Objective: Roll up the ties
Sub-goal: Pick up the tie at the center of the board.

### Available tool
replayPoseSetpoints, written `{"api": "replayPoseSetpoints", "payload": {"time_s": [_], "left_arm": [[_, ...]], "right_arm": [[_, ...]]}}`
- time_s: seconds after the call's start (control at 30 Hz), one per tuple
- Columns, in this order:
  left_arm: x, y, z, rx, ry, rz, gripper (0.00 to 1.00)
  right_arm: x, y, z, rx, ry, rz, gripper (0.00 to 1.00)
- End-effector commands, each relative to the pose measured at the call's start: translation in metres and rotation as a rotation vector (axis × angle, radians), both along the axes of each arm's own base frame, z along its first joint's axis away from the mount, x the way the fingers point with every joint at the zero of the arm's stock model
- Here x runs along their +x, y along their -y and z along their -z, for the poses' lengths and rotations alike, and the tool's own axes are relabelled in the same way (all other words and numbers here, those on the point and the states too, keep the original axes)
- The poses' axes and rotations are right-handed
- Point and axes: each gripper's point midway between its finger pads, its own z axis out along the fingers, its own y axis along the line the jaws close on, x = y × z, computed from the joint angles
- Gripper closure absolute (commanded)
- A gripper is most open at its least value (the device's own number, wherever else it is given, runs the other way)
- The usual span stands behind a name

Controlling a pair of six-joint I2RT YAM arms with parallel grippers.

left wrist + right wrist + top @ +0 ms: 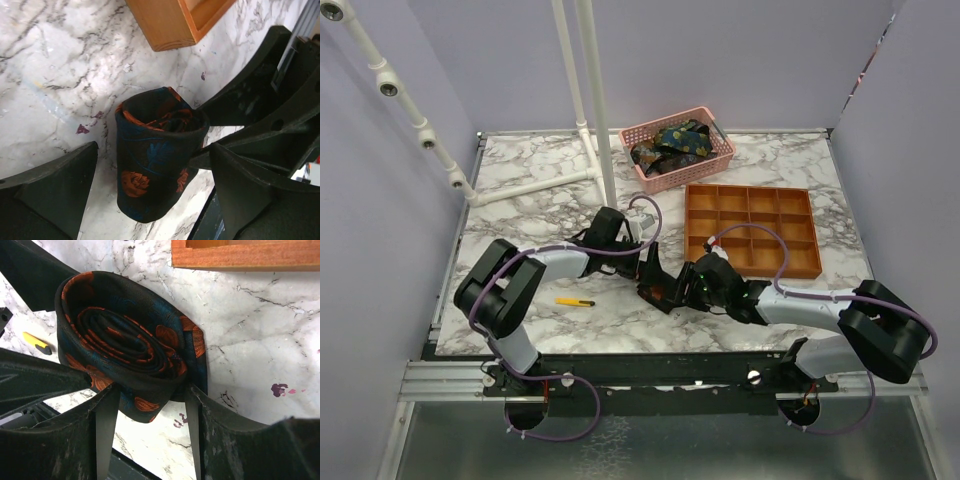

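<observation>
A rolled tie (658, 291), dark navy with orange flowers, sits at the table's near middle between both grippers. In the right wrist view the tie roll (125, 340) shows its spiral end, and my right gripper (152, 387) is shut on its lower edge. In the left wrist view the roll (155, 160) stands between the wide-apart fingers of my open left gripper (154, 147). The left finger (55, 190) is clear of the roll. The right gripper's dark fingers (250, 105) reach the roll from the right. More patterned ties (672, 142) lie in the pink basket.
A pink basket (712, 159) stands at the back. An orange compartment tray (750, 228) lies right of centre, close behind the roll (170, 25) (245, 255). A small yellow-and-black tool (575, 301) lies to the left. A white pipe frame (592, 100) stands at the back left.
</observation>
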Motion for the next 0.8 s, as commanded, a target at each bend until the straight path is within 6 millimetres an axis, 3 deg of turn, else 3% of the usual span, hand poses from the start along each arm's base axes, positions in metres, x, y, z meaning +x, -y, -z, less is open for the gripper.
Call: {"api": "replayPoseSetpoints", "payload": {"time_s": [0.0, 0.27, 0.47, 0.67, 0.77], "left_arm": [[-0.02, 0.0, 0.006, -0.025, -0.037, 0.131, 0.08], [-0.041, 0.004, 0.021, -0.023, -0.118, 0.206, 0.32], [-0.043, 0.006, 0.027, -0.009, -0.142, 0.2, 0.52], [-0.04, 0.005, 0.027, 0.003, -0.133, 0.179, 0.76], [-0.036, 0.004, 0.022, 0.01, -0.119, 0.152, 0.95]], "right_arm": [[-0.012, 0.016, 0.02, -0.073, -0.028, -0.035, 0.45], [-0.013, 0.016, 0.025, -0.077, -0.023, -0.054, 0.46], [-0.011, 0.013, 0.019, -0.07, -0.007, -0.065, 0.46], [-0.011, 0.007, -0.001, -0.037, 0.012, -0.09, 0.43], [-0.012, 0.012, -0.02, -0.054, 0.03, -0.094, 0.39]]}}
